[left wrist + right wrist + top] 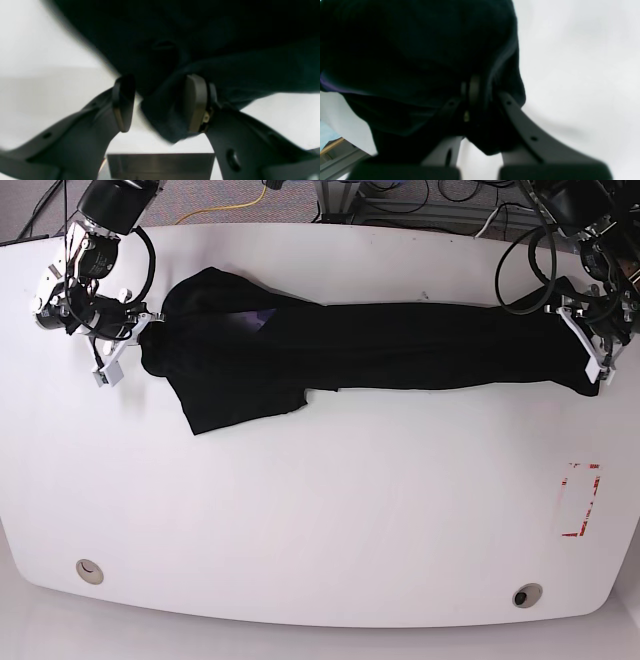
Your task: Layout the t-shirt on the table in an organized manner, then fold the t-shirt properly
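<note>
black t-shirt (pixel 370 345) stretched in a band along the far edge of the white surface (pixel 320 520)

left fingers (pixel 197 102) stand apart around a cloth fold at the band's end near one side edge; right fingers (pixel 473 90) closed on cloth near the opposite side edge. the near half lies bare, with red tape (pixel 582 500) and two grommets (pixel 90 571).

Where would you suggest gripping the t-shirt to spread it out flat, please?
Probably the loose corner of the t-shirt, approached from the bare table in front. The shirt lies bunched in a long narrow band, and that flap alone sticks out from it.
</note>
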Available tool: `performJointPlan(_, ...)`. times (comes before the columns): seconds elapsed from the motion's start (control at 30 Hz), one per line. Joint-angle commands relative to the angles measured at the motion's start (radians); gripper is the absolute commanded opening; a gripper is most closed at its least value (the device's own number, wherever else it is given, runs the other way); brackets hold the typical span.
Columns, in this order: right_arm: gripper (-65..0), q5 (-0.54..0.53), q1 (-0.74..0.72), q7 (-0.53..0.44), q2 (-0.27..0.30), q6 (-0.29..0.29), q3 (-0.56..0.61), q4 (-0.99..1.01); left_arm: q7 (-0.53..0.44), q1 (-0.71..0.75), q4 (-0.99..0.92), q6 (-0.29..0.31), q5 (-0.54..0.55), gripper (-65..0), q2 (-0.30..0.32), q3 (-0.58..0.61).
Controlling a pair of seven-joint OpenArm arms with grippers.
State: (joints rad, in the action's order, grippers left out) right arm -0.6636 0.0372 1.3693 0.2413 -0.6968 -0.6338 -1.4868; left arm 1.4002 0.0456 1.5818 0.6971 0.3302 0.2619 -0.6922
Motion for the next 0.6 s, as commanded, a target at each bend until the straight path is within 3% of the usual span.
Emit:
performJointPlan(0.0, -65.0, -0.014, -0.009, -0.008, 0.014, -0.001, -0.004, -0.019, -0.004, -0.023, 0.001, 0.001, 0.000, -35.7, 0.021, -0.002)
performJointPlan(0.33, -65.0, -0.014, -0.009, -0.008, 0.014, -0.001, -0.004, -0.019, -0.004, -0.026, -0.004, 0.001, 0.037, -35.7, 0.023, -0.007)
performJointPlan(0.57, -65.0, -0.014, -0.009, -0.008, 0.013, -0.001, -0.004, -0.019, -0.004, 0.000, -0.005, 0.001, 0.267, -35.7, 0.076, -0.068)
